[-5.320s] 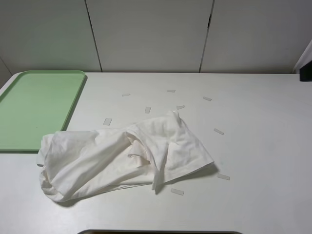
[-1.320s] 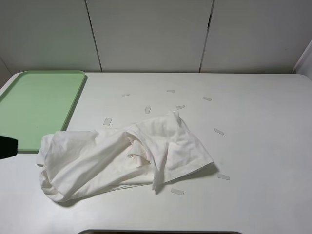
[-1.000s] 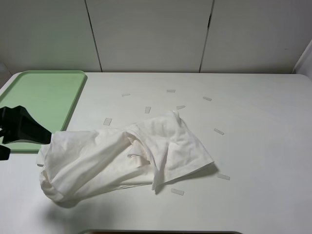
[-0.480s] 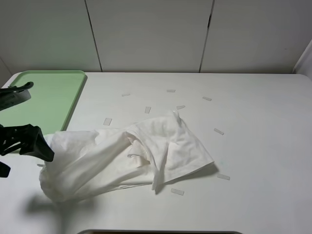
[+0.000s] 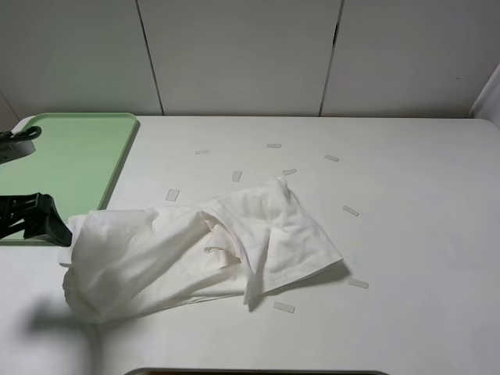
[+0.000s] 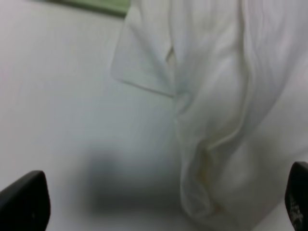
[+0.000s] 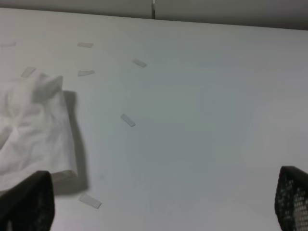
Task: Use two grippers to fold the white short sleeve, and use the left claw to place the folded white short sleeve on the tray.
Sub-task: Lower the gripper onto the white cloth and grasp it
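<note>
Your left pincer [image 6: 161,199] is hanging wide open and holding nothing. It is hovering over the rumpled edge of the white short sleeve [image 5: 195,242], at the shirt's nine o'clock side in the high view. Your right pincer [image 7: 159,204] is also gaping wide and empty over bare tabletop [image 5: 406,203], well apart from the cloth and out of the high view.

The shirt is lying crumpled at mid-tabletop, with small pale strips [image 5: 350,211] scattered from its twelve to its five o'clock. The pale-green tray [image 5: 62,156] is sitting bare at the shirt's ten o'clock, just beside the cloth.

By my reading you are only starting. No fold is made, so grasping, folding and carrying to the tray are all waiting.
</note>
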